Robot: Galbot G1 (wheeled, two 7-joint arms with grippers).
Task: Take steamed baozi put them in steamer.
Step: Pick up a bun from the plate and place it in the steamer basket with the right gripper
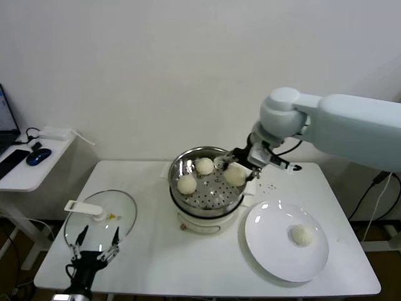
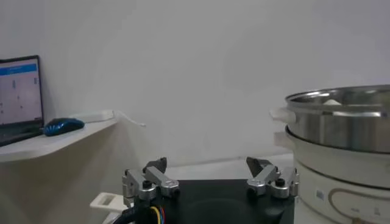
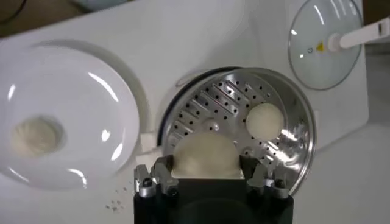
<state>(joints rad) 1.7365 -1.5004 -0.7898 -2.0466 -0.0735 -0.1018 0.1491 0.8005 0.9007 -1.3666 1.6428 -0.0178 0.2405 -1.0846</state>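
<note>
Right now I see a white table point(image 1: 156, 251) against a plain white wall point(image 1: 156, 63), with a side desk point(image 1: 31, 169) to my left carrying a laptop point(image 2: 18, 97) and a blue mouse point(image 1: 39, 156). One steamer point(image 1: 207, 188) sits mid-table on its white cooker base point(image 1: 200, 224). I count four baozi: two loose in the basket point(image 1: 187, 184) point(image 1: 204, 165), one on the white plate point(image 1: 285, 241) at point(image 1: 301, 234), and one point(image 3: 206, 155) clamped between my right gripper's point(image 3: 207, 179) fingers, above the steamer on its right side. One glass lid point(image 1: 103, 216) lies flat at front left. My left gripper point(image 2: 210, 179) hangs near that lid, jaws spread apart, holding nothing.
</note>
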